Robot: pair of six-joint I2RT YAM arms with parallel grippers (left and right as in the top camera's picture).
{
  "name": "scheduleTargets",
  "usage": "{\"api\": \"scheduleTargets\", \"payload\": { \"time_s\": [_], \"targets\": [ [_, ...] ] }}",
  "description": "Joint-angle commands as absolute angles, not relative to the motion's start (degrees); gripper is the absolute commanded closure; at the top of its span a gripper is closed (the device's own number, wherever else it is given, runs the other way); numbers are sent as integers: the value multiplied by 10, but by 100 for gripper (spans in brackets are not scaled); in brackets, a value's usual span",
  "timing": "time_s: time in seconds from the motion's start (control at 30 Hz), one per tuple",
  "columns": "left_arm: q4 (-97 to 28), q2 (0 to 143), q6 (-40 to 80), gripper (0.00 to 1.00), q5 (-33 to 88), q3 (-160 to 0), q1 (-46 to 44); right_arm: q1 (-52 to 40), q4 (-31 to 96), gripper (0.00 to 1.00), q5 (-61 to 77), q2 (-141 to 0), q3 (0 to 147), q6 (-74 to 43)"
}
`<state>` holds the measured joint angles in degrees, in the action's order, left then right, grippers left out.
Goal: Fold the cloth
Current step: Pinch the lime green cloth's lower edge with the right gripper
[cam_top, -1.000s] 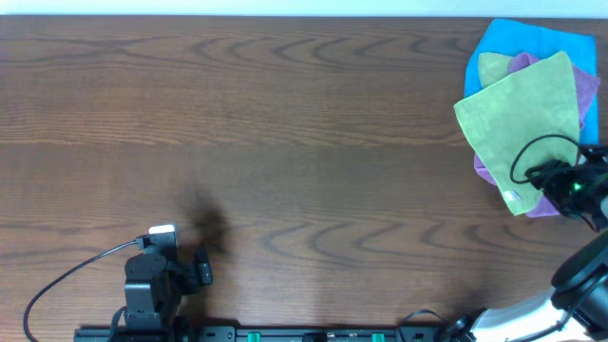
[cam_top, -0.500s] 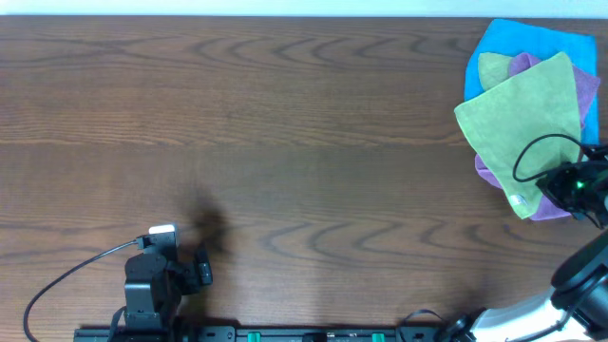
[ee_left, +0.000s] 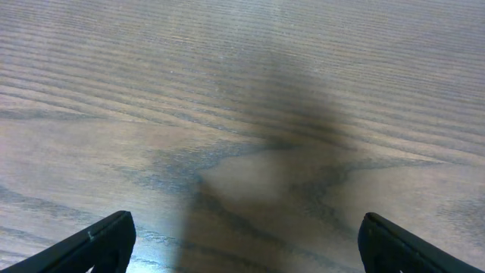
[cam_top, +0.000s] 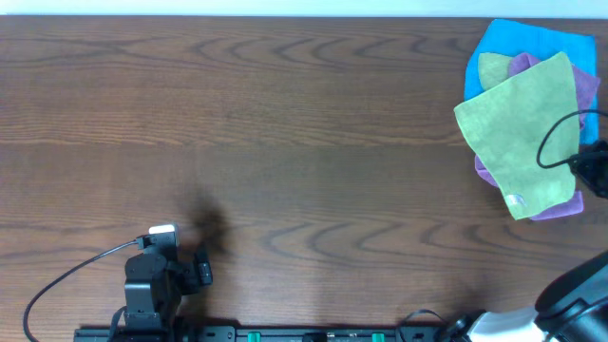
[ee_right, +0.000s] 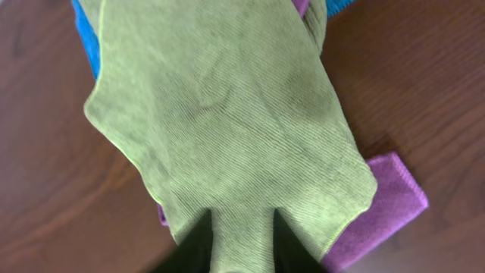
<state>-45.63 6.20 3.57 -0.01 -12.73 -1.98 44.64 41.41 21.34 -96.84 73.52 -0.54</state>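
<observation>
The cloth [cam_top: 524, 133] is lime green with a small white tag at its lower corner. It lies on top of a pile at the table's far right. In the right wrist view the cloth [ee_right: 227, 114] fills most of the frame. My right gripper [ee_right: 241, 246] has its jaws close together with nothing between them, above the cloth. In the overhead view my right gripper [cam_top: 583, 169] is at the cloth's right edge. My left gripper [ee_left: 241, 243] is open and empty over bare wood, at the front left in the overhead view [cam_top: 201, 270].
Under the cloth lie a purple cloth [cam_top: 562, 203], a blue cloth [cam_top: 532, 40] and a duller yellow-green cloth [cam_top: 492, 66]. The purple cloth [ee_right: 390, 193] and blue cloth [ee_right: 85, 45] also show in the right wrist view. The pile sits near the table's right edge. A cable [cam_top: 57, 280] loops by the left arm.
My right gripper has moved right and slightly up, from over the cloth's lower part to its right edge. The left arm has not moved.
</observation>
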Motion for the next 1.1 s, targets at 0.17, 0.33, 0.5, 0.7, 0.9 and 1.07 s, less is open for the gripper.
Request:
{"api": "scheduleTargets", "payload": {
  "time_s": [0.17,0.33,0.5,0.7,0.9,1.07],
  "targets": [
    [-477,57,32,5,-4,-107,-18,434,415,27,146,-978,732,-1],
    [-477,57,32,5,-4,-107,-18,434,387,28,143,-1021,723,-2],
    [-477,57,32,5,-4,-107,-18,434,365,37,143,-1090,723,-1],
    [-477,57,32,5,-4,-107,-18,434,329,75,159,-1104,723,10],
    [-477,57,32,5,-4,-107,-18,434,332,99,159,-1104,723,9],
    [-477,57,32,5,-4,-107,-18,434,339,99,167,-1104,723,9]
  ]
}}
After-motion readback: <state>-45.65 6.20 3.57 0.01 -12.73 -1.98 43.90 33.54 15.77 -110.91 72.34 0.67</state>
